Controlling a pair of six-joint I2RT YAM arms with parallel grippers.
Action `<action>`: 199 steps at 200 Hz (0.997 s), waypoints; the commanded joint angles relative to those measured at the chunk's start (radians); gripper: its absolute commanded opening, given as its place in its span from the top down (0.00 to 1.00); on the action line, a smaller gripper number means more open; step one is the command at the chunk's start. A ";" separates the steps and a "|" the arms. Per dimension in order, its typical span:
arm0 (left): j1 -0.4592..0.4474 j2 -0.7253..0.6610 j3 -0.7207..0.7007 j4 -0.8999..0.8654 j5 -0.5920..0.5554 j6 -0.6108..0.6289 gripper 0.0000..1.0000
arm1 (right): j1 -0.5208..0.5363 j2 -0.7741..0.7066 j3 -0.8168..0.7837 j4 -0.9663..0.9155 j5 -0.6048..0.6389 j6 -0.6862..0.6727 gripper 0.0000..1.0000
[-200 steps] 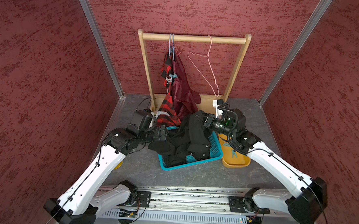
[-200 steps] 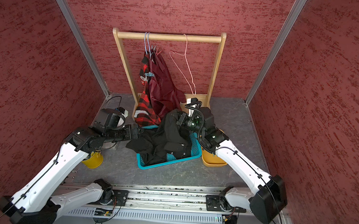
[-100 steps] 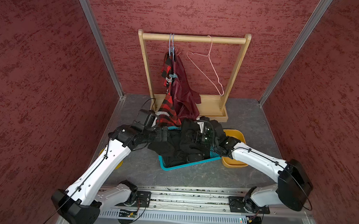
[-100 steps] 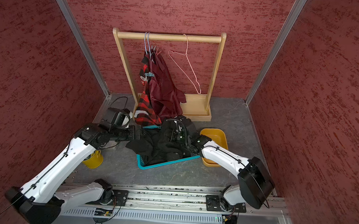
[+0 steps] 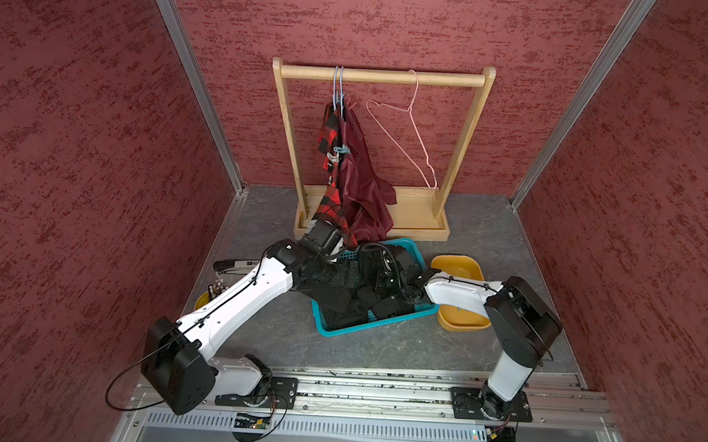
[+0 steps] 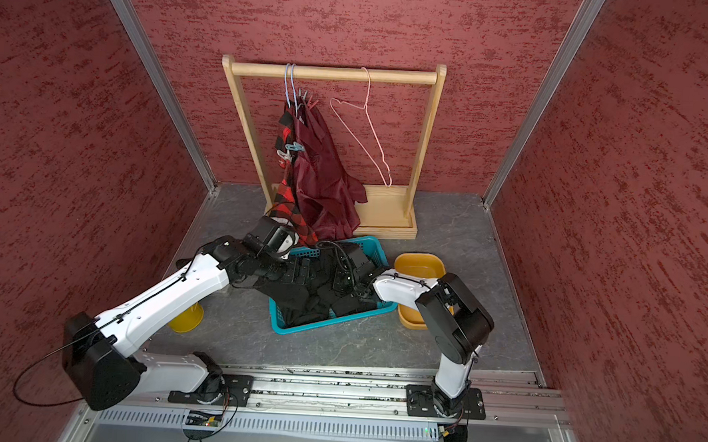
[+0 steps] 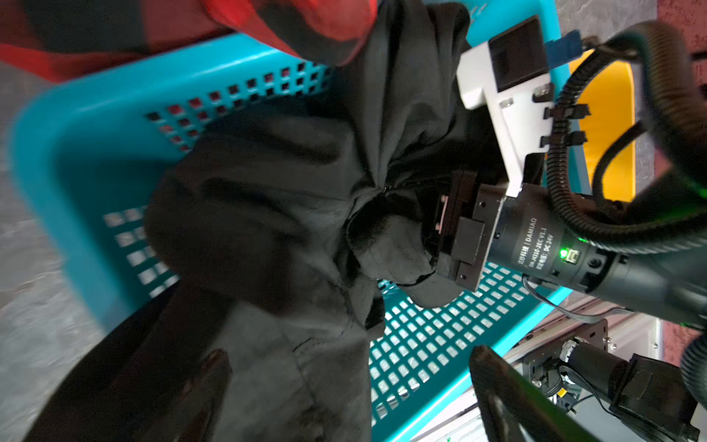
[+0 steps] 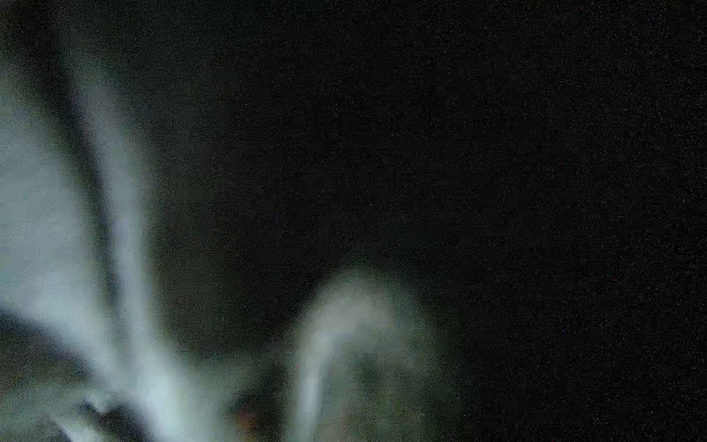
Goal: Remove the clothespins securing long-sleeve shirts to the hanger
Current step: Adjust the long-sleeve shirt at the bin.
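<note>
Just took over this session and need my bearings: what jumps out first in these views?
First, the crumpled black shirt heaped in the teal basket at centre, with the right gripper sunk in its folds. Behind it, on the wooden rack against the back wall, the plaid shirt and maroon shirt hang together with pale clothespins clipped on.
</note>
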 commanded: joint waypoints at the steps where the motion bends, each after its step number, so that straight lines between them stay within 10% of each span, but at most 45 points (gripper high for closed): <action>1: -0.005 0.060 -0.005 0.068 0.036 -0.044 0.00 | -0.027 -0.079 -0.074 -0.042 0.062 0.045 0.66; 58: -0.014 0.223 -0.004 0.153 0.057 -0.075 0.00 | -0.034 -0.205 -0.017 -0.069 0.054 0.031 0.25; 199: 0.012 0.350 -0.226 0.481 -0.031 -0.019 0.01 | -0.062 -0.254 0.152 -0.208 0.125 -0.065 0.16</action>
